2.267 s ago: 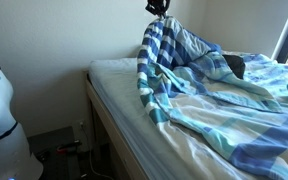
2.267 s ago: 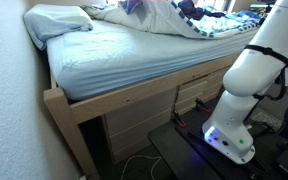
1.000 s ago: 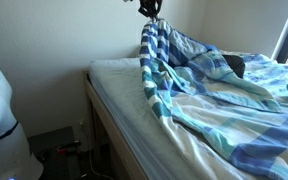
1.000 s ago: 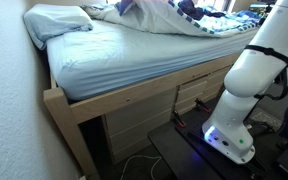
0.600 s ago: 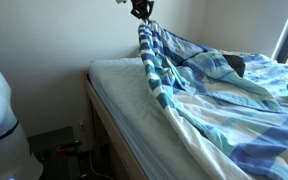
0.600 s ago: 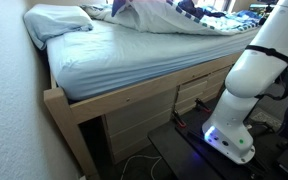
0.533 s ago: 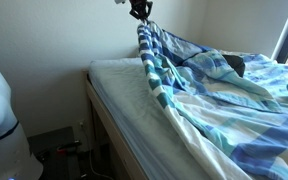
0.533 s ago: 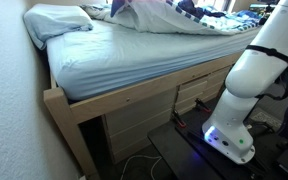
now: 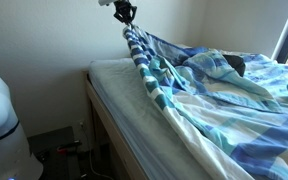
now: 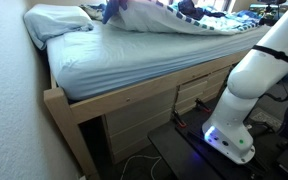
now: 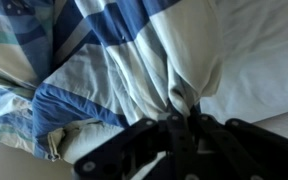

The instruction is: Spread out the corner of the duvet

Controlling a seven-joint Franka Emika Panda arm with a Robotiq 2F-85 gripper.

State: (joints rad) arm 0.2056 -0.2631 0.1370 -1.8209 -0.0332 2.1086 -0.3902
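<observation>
Wooden bed frame (image 10: 134,93), pale sheet (image 10: 124,50), striped duvet (image 9: 204,85), white wall (image 9: 44,35)

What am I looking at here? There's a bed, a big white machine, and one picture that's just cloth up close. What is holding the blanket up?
The white machine is a robot arm, steered by a person from a distance. Two cameras stand in the room and look at the bed from different spots. A third sits on the arm's wrist, which is why that picture shows the cloth so close. On the wooden bed frame lies a mattress in a pale sheet, with a pillow at one end. Over it lies a blue-and-white striped duvet. The arm's two dark fingers are pinched shut on one corner of the duvet and hold it up above the mattress, so the cloth hangs from them in a bunched fold.
</observation>
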